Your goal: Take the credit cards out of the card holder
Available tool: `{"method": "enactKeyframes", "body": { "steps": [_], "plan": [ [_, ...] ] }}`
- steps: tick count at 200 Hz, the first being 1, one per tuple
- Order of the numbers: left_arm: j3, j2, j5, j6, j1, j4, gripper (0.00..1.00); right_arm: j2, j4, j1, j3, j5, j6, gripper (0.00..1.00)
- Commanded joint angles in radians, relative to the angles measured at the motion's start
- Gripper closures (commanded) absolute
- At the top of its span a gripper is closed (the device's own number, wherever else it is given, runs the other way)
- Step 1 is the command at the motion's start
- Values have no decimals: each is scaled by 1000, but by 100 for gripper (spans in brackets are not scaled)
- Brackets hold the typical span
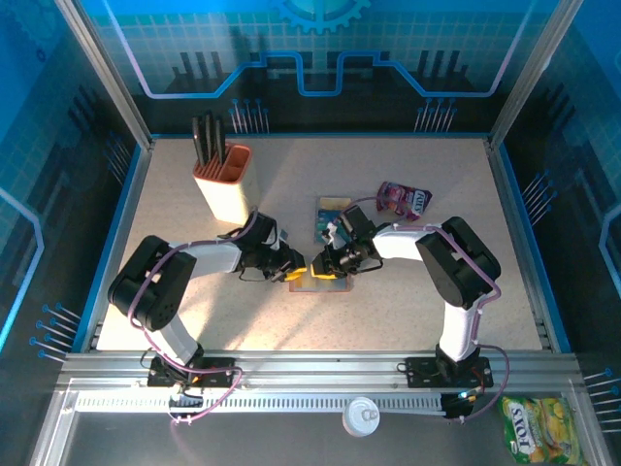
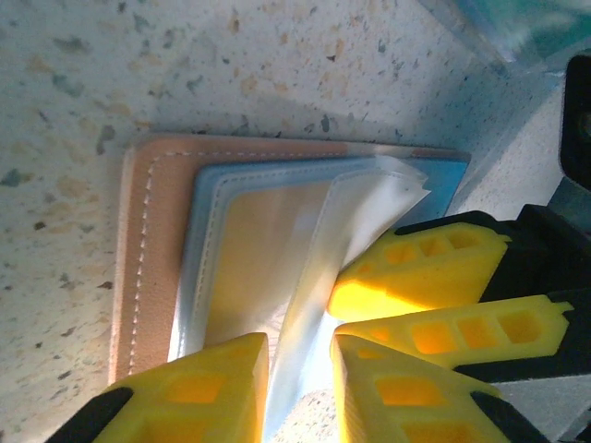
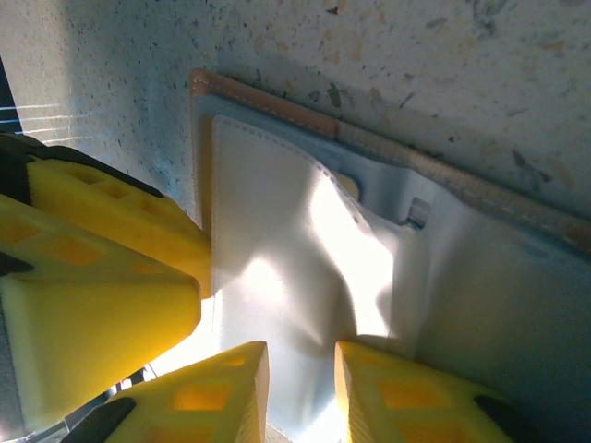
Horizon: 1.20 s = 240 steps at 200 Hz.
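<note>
The card holder [image 1: 312, 284] lies open mid-table, with both grippers meeting over it. In the left wrist view its brown leather [image 2: 148, 231] frames grey-blue pockets, and a yellow-tan credit card [image 2: 254, 245] sits in one. A clear sleeve [image 2: 365, 208] rises from the pockets and runs between the narrow jaws of my left gripper [image 2: 300, 374], along one finger; whether it is pinched is unclear. My right gripper's fingers [image 2: 416, 272] press in from the right. My right gripper [image 3: 300, 388] is part open around a pale flap [image 3: 295, 249] of the card holder [image 3: 277, 103]. In the overhead view my left gripper [image 1: 295, 270] faces my right gripper [image 1: 326, 266].
A clear case with teal contents [image 1: 330, 216] lies just behind the grippers, with a purple-pink pouch [image 1: 405, 199] to its right. An orange-and-cream knife block [image 1: 223, 186] stands at the back left. A can lid [image 1: 364, 416] and a yellow snack bag [image 1: 539, 427] lie off the table in front.
</note>
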Motion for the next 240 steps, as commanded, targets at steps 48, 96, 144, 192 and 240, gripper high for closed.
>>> {"method": "enactKeyframes", "body": {
  "steps": [48,96,144,192,240],
  "plan": [
    [2,27,30,-22,-8,49,84,-17,1,-1,-31,19,14,73],
    [3,26,27,-19,-7,37,87,-89,42,3,-29,1,45,73],
    [7,31,32,-20,-8,37,87,-152,60,5,-32,2,83,73],
    [31,3,41,-23,-12,18,82,-214,-31,-12,-20,55,44,73],
    [91,24,48,-17,-49,-4,79,-298,-101,-51,-25,98,12,73]
  ]
}}
